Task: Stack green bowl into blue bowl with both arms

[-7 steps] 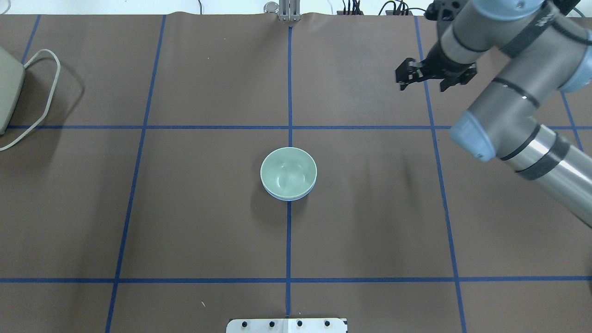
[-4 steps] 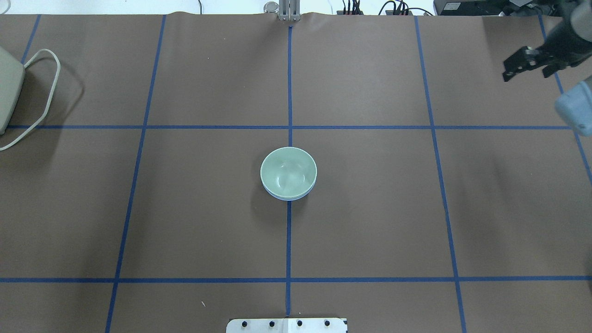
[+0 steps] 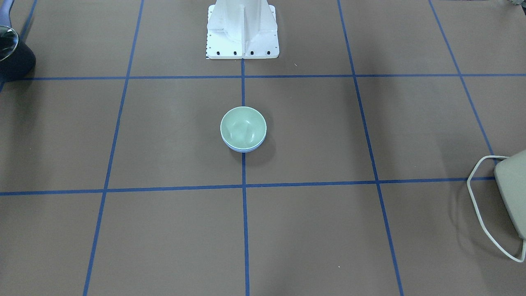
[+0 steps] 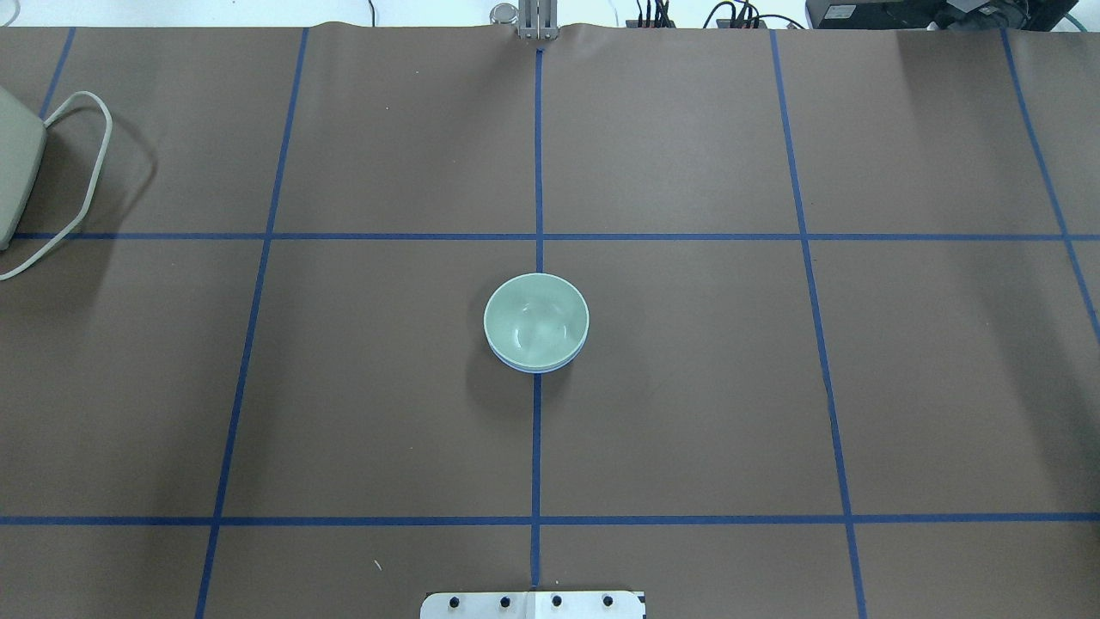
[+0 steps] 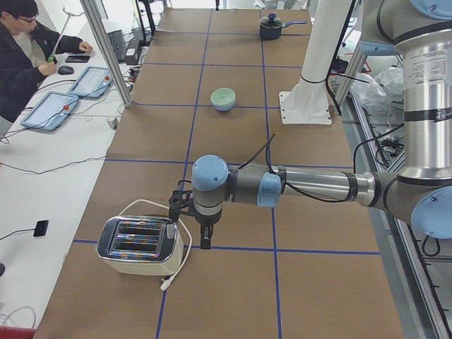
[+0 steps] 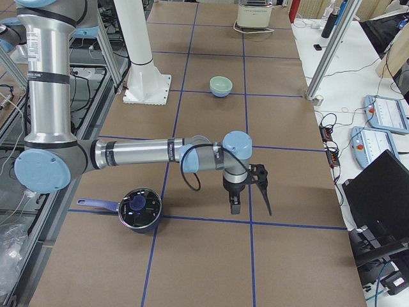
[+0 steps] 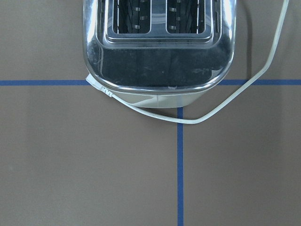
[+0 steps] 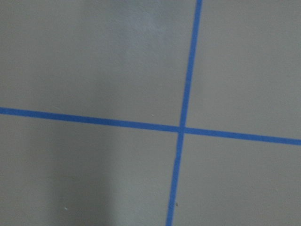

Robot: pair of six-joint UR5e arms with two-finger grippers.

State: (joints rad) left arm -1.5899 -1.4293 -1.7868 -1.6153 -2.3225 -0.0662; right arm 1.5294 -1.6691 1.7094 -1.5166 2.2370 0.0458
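We see the glossy mint green bowl (image 4: 536,320) nested in the blue bowl (image 4: 534,370), centred on the table (image 4: 705,387). In the overhead view the toaster (image 4: 12,172) is at their ten o'clock. We cannot tell how far the left gripper (image 5: 189,229) or right gripper (image 6: 250,210) is open.

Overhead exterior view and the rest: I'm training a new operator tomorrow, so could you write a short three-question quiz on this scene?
1. True or false: the small pale mint-green plastic bowl sits nested inside the periwinkle-blue plastic bowl.
2. Multiple choice: the left gripper is closest to which item? A. a chrome two-slot toaster. B. a red mug. C. a wooden spoon.
3. Short answer: what cookware lies nearest the right gripper?

Key: 1 true. 2 A. 3 the dark lidded saucepan.
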